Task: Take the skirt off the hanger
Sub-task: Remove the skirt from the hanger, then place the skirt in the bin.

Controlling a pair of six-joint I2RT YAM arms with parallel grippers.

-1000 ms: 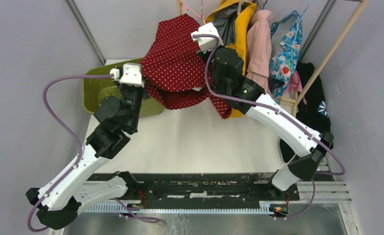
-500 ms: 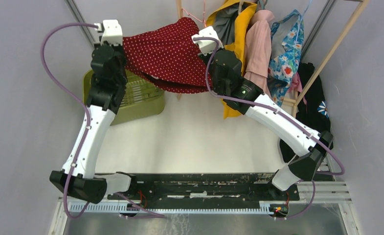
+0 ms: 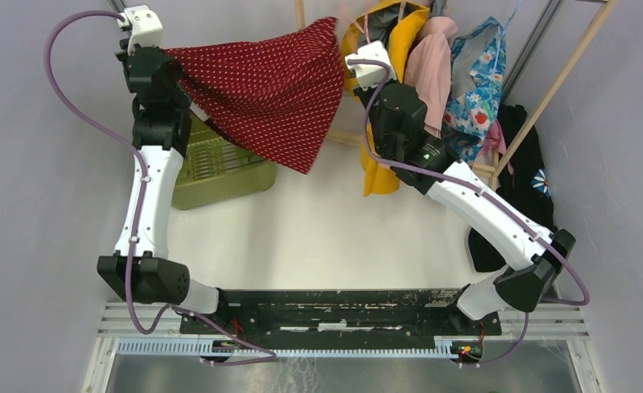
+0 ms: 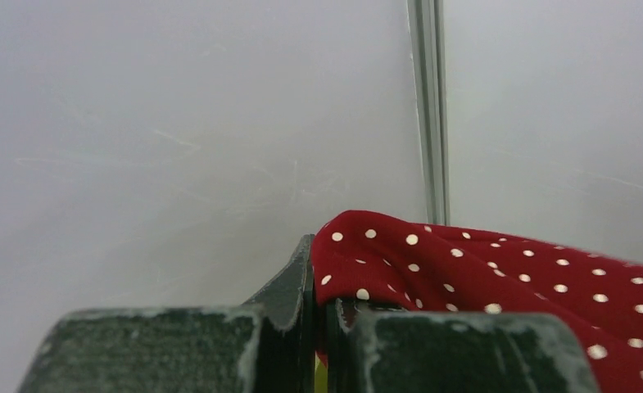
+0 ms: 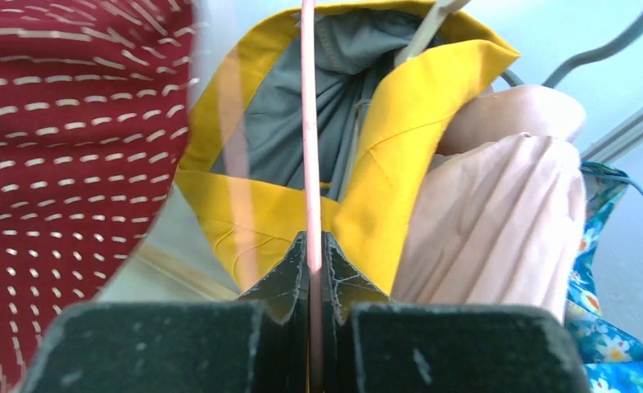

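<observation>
Over the green basket (image 3: 236, 168) at the left of the counter (image 3: 318, 237), the left gripper (image 4: 318, 274) clamps a corner of the red dotted skirt (image 3: 260, 90), its right end already free of the pink hanger (image 5: 307, 123) pinched by the right gripper (image 5: 311, 254): lower the cloth into the basket.

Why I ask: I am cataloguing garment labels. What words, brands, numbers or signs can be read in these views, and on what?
No text can be read in any view.
red skirt: white dots only, no lettering.
blue garment: flower print only.
black garment: one flower motif, no words.
pink hanger: bare.
</observation>
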